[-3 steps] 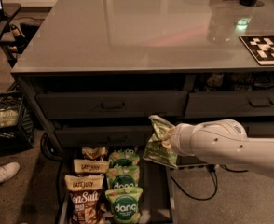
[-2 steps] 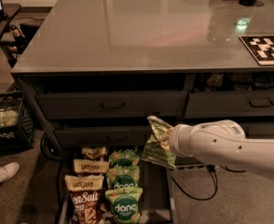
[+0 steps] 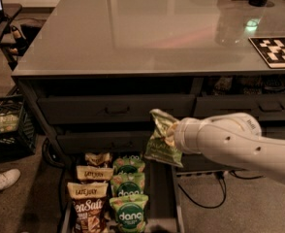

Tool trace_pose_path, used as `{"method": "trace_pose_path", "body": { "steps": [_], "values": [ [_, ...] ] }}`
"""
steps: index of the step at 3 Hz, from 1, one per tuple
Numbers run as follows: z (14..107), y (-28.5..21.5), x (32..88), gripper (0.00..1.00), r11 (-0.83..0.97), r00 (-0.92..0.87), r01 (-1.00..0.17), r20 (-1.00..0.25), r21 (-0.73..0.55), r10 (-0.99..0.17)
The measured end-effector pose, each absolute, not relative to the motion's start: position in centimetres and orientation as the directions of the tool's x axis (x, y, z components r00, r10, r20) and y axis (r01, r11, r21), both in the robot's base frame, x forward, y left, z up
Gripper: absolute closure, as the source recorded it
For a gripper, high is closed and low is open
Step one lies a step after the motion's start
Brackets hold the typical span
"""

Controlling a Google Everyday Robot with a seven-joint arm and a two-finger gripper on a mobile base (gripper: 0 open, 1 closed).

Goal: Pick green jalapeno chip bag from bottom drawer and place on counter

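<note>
My white arm reaches in from the right, and my gripper (image 3: pixel 170 136) is shut on the green jalapeno chip bag (image 3: pixel 160 141), a pale olive crinkly bag. It hangs in the air in front of the cabinet's middle drawers, above the right side of the open bottom drawer (image 3: pixel 166 198). The bag hides most of the fingers. The counter (image 3: pixel 147 28), a glossy grey-green top, lies above and behind the bag.
The bottom drawer holds rows of brown "Late July"/"Sea Salt" bags (image 3: pixel 89 208) and bright green "dang" bags (image 3: pixel 129 212). A black-and-white marker tile (image 3: pixel 277 50) lies on the counter's right. A black crate (image 3: pixel 7 127) and a white shoe (image 3: pixel 1 182) are on the floor at left.
The arm has lifted the chip bag slightly higher and a little left, away from the drawer.
</note>
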State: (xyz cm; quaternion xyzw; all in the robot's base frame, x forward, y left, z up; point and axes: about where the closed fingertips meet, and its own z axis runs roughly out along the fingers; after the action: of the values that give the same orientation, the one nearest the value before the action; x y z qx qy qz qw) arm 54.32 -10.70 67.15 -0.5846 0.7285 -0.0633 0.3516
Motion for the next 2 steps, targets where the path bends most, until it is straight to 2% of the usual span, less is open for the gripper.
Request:
{"method": "trace_pose_path", "body": {
  "steps": [2],
  "values": [
    [75.7,-9.2,54.8,1.0,0.267,0.001,-0.76,-0.413,-0.592,-0.911]
  ]
}}
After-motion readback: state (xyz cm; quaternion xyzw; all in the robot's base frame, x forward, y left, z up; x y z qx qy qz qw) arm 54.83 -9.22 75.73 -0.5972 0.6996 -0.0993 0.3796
